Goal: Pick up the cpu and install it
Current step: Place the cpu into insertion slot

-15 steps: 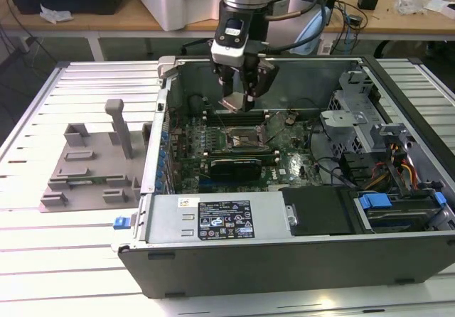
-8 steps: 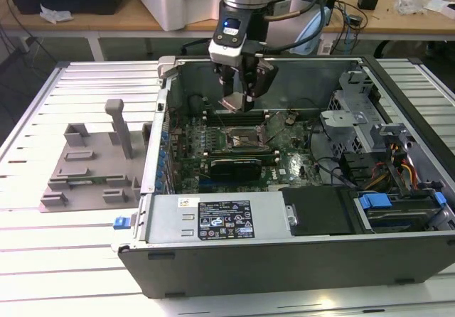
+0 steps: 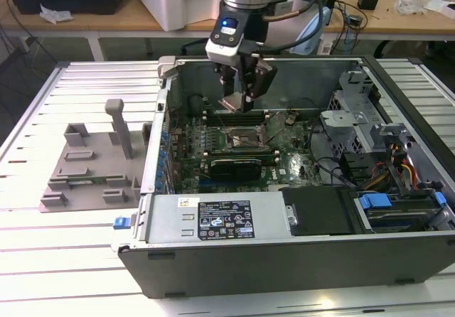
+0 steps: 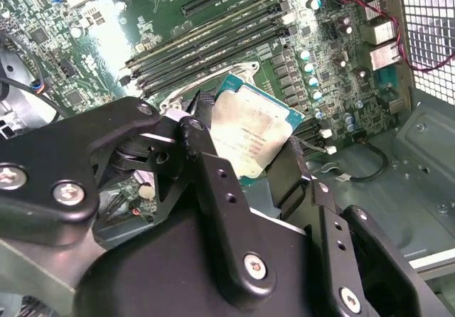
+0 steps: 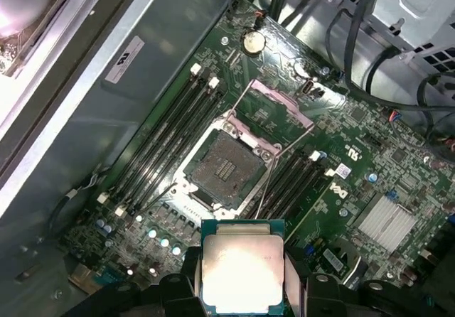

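Fingers (image 4: 213,182) of the gripper (image 4: 247,162) clamp the cpu (image 4: 249,133) by two opposite edges, its silvery top turned toward both wrist views. Below it, not touching, lies the open socket (image 5: 225,166) on the green motherboard (image 5: 355,168), with the load frame (image 5: 281,98) swung up. In the exterior view, the computer case (image 3: 284,253) surrounds them, and a grey tray (image 3: 85,178) sits outside the case at that view's left.

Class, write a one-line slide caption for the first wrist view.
The gripper holds the cpu above the green motherboard, whose open socket lies empty with its lid raised.
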Available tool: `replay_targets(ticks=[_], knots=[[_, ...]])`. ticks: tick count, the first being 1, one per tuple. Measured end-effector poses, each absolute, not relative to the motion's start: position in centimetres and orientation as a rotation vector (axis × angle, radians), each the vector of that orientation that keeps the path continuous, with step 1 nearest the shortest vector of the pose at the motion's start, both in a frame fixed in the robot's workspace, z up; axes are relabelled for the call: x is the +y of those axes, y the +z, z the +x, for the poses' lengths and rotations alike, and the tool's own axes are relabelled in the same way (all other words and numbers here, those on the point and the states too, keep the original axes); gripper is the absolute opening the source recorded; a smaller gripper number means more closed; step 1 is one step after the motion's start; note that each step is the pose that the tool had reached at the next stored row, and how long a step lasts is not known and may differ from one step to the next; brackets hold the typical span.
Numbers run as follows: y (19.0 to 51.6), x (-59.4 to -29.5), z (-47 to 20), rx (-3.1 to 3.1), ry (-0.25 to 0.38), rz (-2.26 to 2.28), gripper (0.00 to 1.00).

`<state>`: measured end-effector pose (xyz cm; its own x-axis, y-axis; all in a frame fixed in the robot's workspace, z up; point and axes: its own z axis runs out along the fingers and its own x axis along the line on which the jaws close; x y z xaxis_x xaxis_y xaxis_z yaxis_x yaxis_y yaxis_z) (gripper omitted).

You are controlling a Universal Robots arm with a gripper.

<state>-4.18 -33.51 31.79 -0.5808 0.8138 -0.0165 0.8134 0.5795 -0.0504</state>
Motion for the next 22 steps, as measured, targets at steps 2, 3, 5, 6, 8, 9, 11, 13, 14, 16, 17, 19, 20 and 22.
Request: replay_targets(ticks=[2, 3, 5, 6, 8, 9, 11, 13, 14, 16, 17, 19, 20, 22], knots=[[31.78, -33.51, -4.18, -2.771, 0.084, -1.461, 0.55], [31.78, -33.51, -4.18, -2.763, 0.085, -1.475, 0.55], [31.78, -33.51, -4.18, -2.742, 0.087, -1.513, 0.55], [31.78, -33.51, -4.18, -2.735, 0.087, -1.527, 0.55], [31.78, -33.51, -4.18, -2.72, 0.088, -1.553, 0.55], [31.78, -33.51, -4.18, -2.709, 0.09, -1.571, 0.55], [31.78, -33.51, -4.18, -2.699, 0.092, -1.59, 0.55], [31.78, -33.51, -4.18, -2.689, 0.094, -1.607, 0.55], [31.78, -33.51, -4.18, -2.682, 0.096, -1.621, 0.55], [31.78, -33.51, -4.17, -2.665, 0.101, -1.65, 0.55], [31.78, -33.51, -4.17, -2.657, 0.104, -1.664, 0.55], [31.78, -33.51, -4.17, -2.647, 0.106, -1.68, 0.55], [31.78, -33.51, -4.17, -2.642, 0.108, -1.689, 0.55], [31.78, -33.51, -4.17, -2.632, 0.11, -1.705, 0.55]])
